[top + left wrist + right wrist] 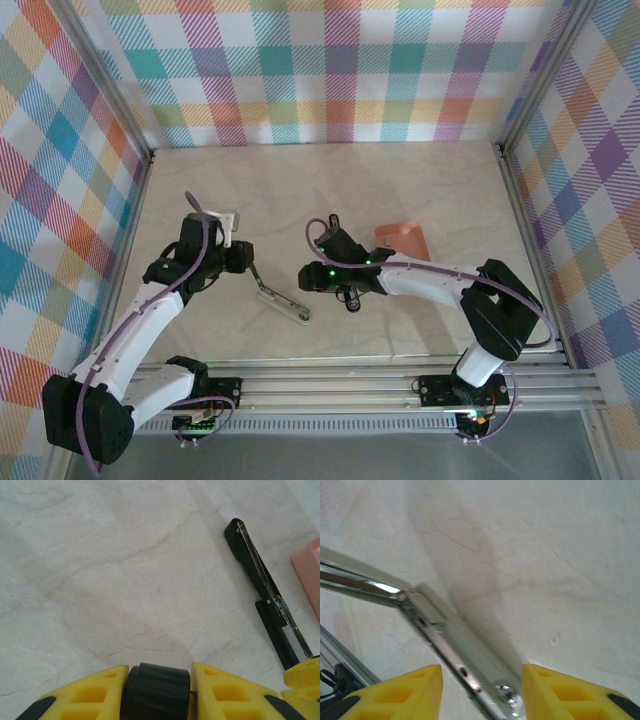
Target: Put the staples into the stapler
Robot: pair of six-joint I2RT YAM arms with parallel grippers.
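Stapler (280, 300) swung open and held up over the counter (330, 190) as I begin loading: its bare metal rail (450, 640) looks empty to me, so the staples are not yet in. My left end effector (159, 672) is clenched on a rounded black piece (157, 692), apparently the stapler's lid. My right end effector (481, 672) straddles the rail, released, while a pink thing (405, 238) waits nearby.
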